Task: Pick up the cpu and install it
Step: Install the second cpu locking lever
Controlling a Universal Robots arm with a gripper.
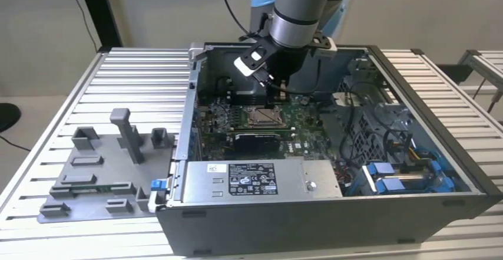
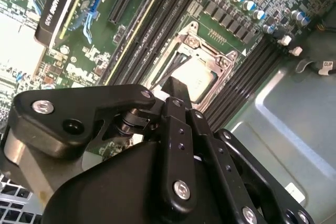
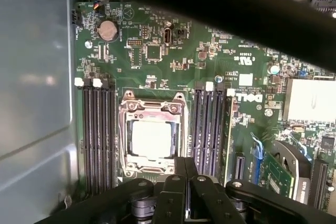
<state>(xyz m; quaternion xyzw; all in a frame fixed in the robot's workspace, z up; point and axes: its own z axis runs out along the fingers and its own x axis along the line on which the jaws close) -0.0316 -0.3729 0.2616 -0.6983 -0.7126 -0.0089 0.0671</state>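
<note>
Sitting in its socket (image 3: pixel 153 137), cpu (image 3: pixel 151 139); exterior view: case (image 1: pixel 330 210).

Pale silver-white cpu (image 3: pixel 151 139) in dark metal-framed socket (image 3: pixel 152 109); green board (image 3: pixel 157 45) with black slots (image 3: pixel 97 129); silver box (image 1: pixel 260 180) with black-and-white label; ribbed grey bench (image 1: pixel 126 77); blue clips (image 1: pixel 393 174).

A robotics lab or test bench: an open grey metal desktop computer case (image 1: pixel 330 213) w/ green motherboard (image 3: pixel 157 61) exposed lies on a ribbed aluminium-slat worktable (image 1: pixel 118 77), beside a grey 3D-printed-looking plastic fixture tray (image 1: pixel 94 177), under a grey-and-blue industrial robot arm (image 1: pixel 303 6), plain beige wall (image 1: pixel 157 6) behind.
</note>
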